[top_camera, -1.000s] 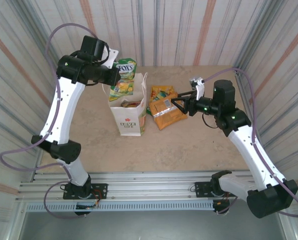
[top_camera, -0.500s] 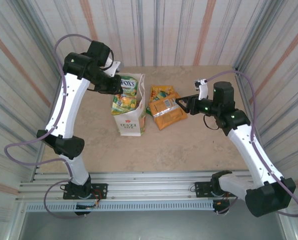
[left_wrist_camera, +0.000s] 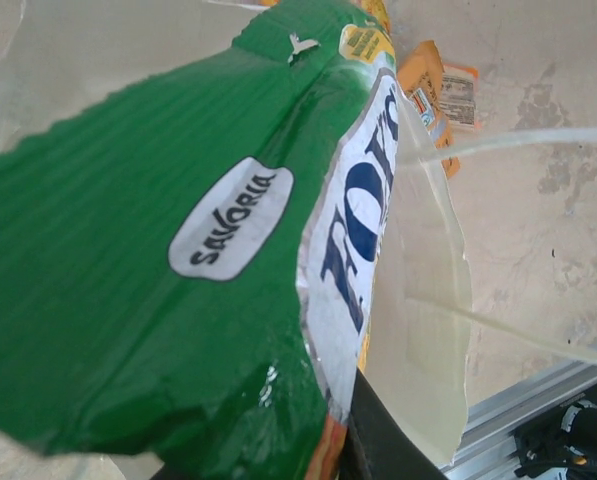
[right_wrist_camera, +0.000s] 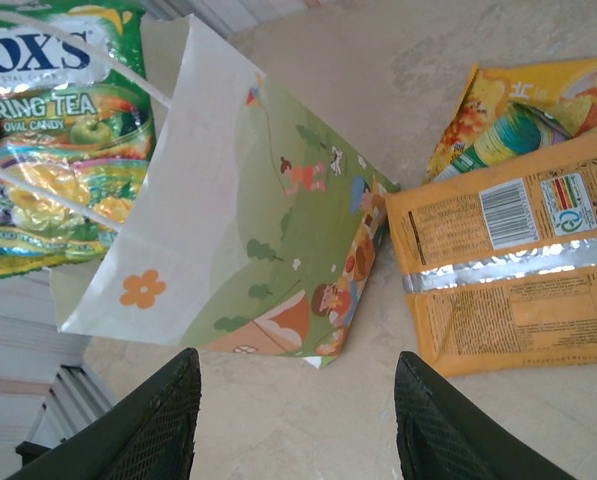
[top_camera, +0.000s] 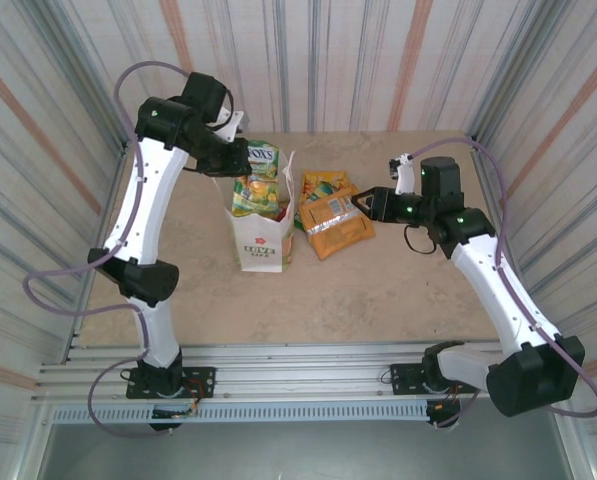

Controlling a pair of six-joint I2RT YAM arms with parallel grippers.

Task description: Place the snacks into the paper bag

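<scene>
My left gripper is shut on a green FOX'S packet, which hangs partly inside the mouth of the white paper bag. In the left wrist view the green packet is close up, with the bag's inner wall beside it. An orange packet and a yellow one lie on the table right of the bag. My right gripper hovers open over the orange packet's edge. In the right wrist view it is open above bare table, between the bag's illustrated side and the orange packet.
The beige table is walled in by striped panels on three sides. A metal rail carrying the arm bases runs along the near edge. The bag's thin handle stretches across the left wrist view.
My left arm has carried the green packet a little way down at the bag's mouth. The right gripper has edged slightly back.
</scene>
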